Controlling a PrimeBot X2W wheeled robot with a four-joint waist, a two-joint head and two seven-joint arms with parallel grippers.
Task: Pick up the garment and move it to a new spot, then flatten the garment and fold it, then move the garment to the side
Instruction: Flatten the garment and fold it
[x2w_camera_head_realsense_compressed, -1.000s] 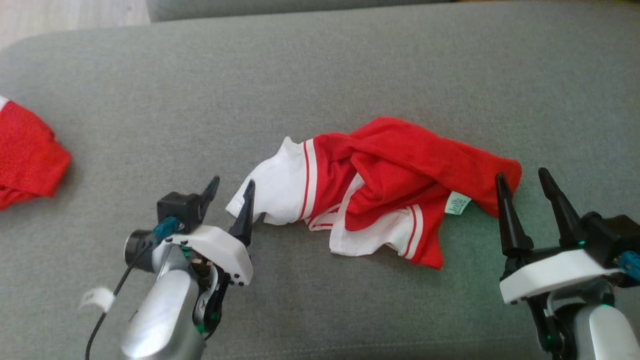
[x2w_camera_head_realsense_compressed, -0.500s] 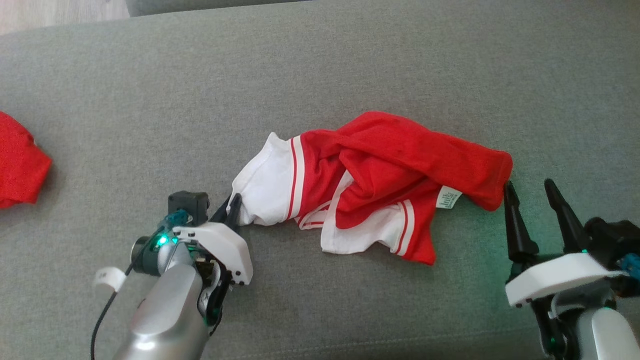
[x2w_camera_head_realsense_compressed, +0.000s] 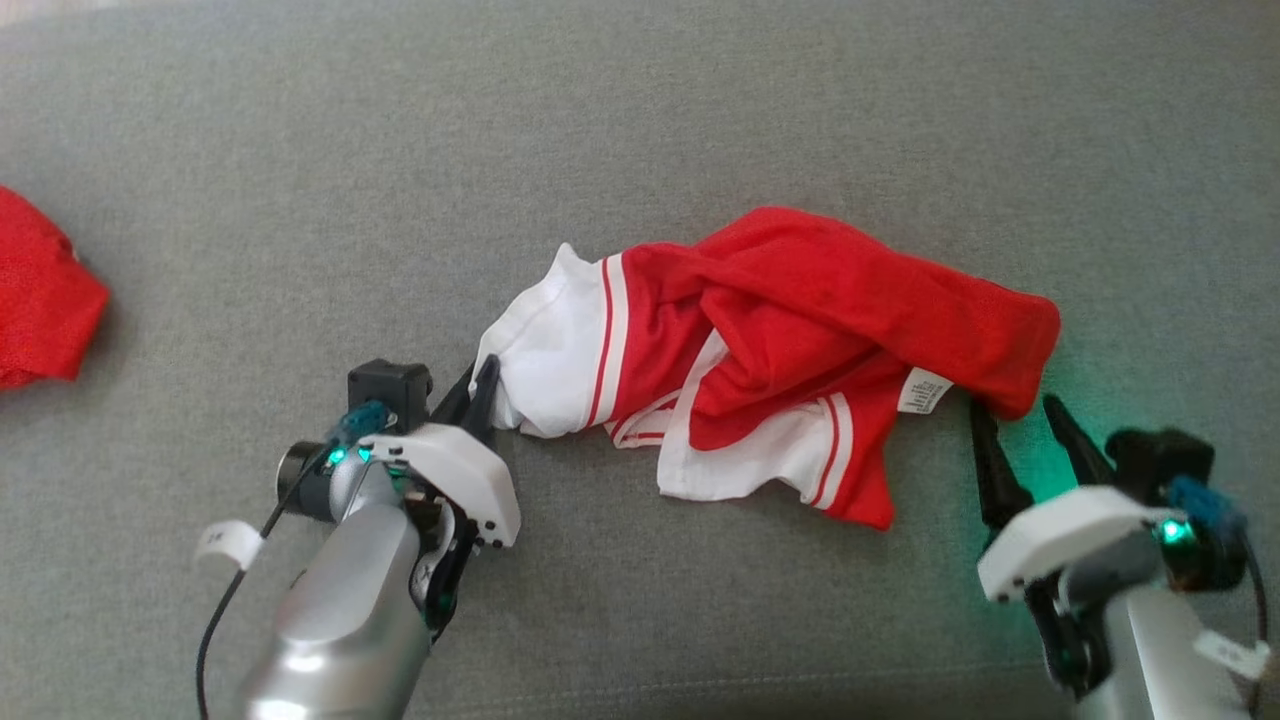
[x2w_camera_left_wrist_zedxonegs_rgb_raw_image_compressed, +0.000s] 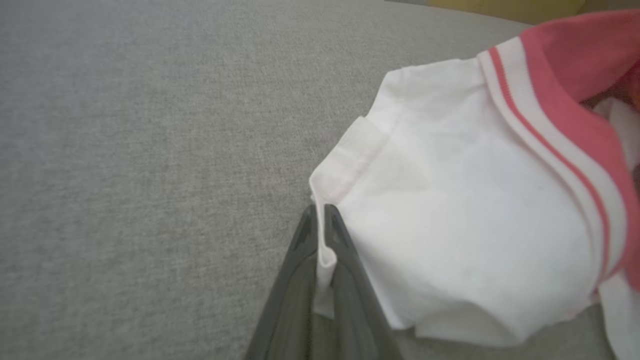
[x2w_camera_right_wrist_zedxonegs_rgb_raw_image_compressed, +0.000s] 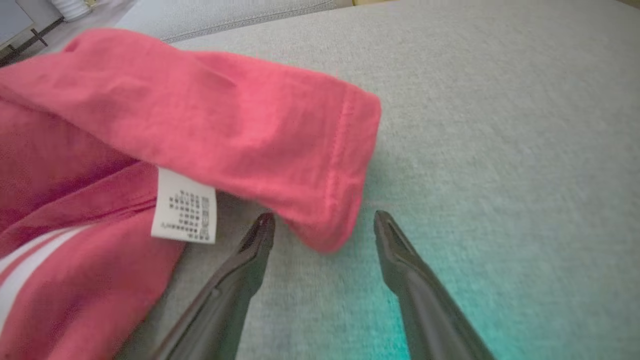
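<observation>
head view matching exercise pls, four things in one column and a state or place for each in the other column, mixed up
Column A
1. left gripper
2. right gripper
3. care label
4. separate red cloth

Column B
a. open, at the red corner of the garment
b. far left on the grey cushion
c. shut on the garment's white edge
d. white, sticking out from the garment's red part

Pairs: 1-c, 2-a, 3-d, 4-b

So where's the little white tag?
In the head view the tag hangs at the right end of the shirt, under its red fold, just left of the open right gripper.
</observation>
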